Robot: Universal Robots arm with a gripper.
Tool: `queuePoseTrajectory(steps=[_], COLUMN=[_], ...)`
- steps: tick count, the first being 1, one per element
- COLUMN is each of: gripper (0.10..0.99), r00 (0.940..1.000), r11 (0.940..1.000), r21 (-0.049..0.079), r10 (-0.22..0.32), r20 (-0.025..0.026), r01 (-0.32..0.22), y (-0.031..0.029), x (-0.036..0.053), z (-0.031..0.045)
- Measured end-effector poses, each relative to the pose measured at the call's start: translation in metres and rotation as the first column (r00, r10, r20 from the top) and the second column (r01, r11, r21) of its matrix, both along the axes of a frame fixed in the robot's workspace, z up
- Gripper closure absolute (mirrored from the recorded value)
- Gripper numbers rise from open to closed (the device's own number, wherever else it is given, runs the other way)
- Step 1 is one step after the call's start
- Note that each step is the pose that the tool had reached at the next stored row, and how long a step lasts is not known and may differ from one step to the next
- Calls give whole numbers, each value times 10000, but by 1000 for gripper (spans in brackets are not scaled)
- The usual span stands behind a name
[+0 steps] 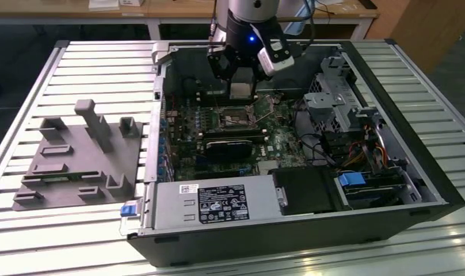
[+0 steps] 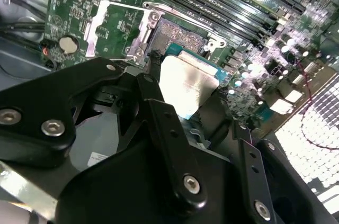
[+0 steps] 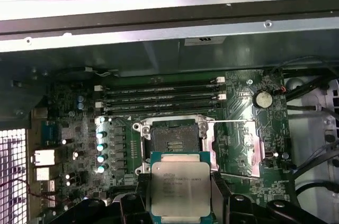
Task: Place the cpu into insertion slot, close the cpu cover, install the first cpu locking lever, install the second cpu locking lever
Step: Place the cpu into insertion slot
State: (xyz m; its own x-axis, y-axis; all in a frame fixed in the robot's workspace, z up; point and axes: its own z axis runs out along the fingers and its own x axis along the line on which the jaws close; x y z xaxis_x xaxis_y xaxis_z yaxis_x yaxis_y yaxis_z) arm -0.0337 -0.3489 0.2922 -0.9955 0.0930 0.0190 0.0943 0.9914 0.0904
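Observation:
My gripper (image 3: 180,195) is shut on the cpu (image 3: 180,184), a flat square chip with a dull silver top, held by its edges between the black fingers (image 2: 159,102). In both wrist views the cpu (image 2: 188,83) hangs just above and a little short of the insertion slot (image 3: 172,138), whose dark centre lies bare. The cpu cover (image 3: 235,150), a silvery frame plate, is swung open beside the insertion slot (image 2: 177,36). In the exterior view the gripper (image 1: 241,92) hovers over the insertion slot (image 1: 237,119) inside the open computer case.
Long black memory slots (image 3: 159,97) run along one side of the socket. A black card with a fan (image 1: 228,150), the power supply (image 1: 213,204) and a drive cage (image 1: 340,109) stand inside the case. A grey fixture block (image 1: 71,155) lies at the exterior view's left.

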Motion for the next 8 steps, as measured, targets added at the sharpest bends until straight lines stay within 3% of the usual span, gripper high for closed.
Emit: queuePoseTrajectory(steps=[4,8], gripper=[553,553], r00=[9978,9902], r11=[9978,9902], r21=[0,-1], r10=[-667,-1399], r20=[0,0], r01=[667,1399], y=[0,0], x=[0,0], z=[-40,-63])
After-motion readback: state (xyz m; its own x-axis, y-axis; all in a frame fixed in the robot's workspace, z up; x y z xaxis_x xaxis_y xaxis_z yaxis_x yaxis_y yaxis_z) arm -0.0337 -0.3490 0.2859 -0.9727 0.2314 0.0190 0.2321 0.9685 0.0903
